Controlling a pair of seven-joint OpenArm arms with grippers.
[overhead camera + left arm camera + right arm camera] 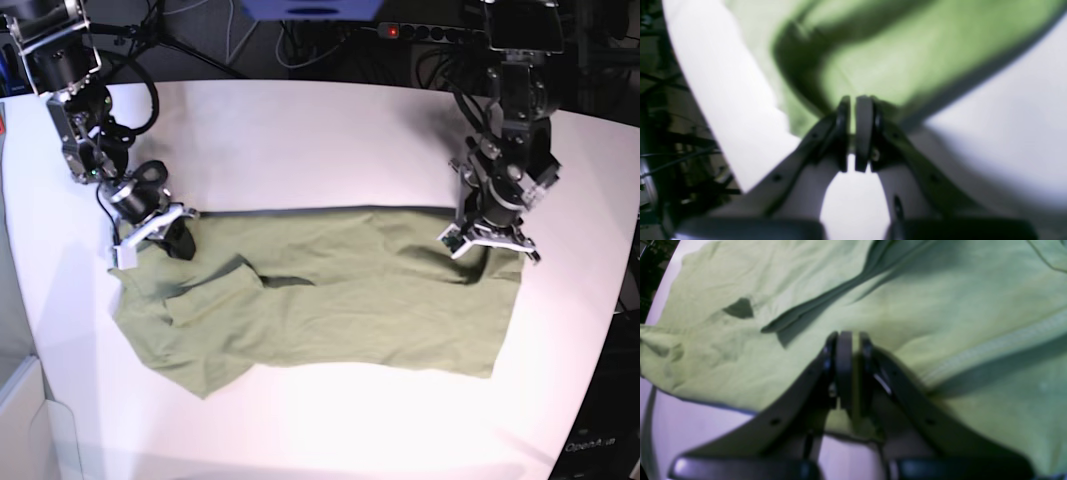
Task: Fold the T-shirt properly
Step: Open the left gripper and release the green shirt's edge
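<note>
Olive cotton of the T-shirt (330, 300) is spread, creased, across the white desk (300, 140), one sleeve crumpled at its end. Its far edge is pinched by the left gripper (488, 236) and the right gripper (152, 232), both clenched on cloth. Soft, light fabric is likely to sag; hems are judged the best holds.

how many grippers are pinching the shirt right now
2. The left gripper is shut on the shirt at its far corner on the base view's right; the right gripper is shut on its far corner on the left.
</note>
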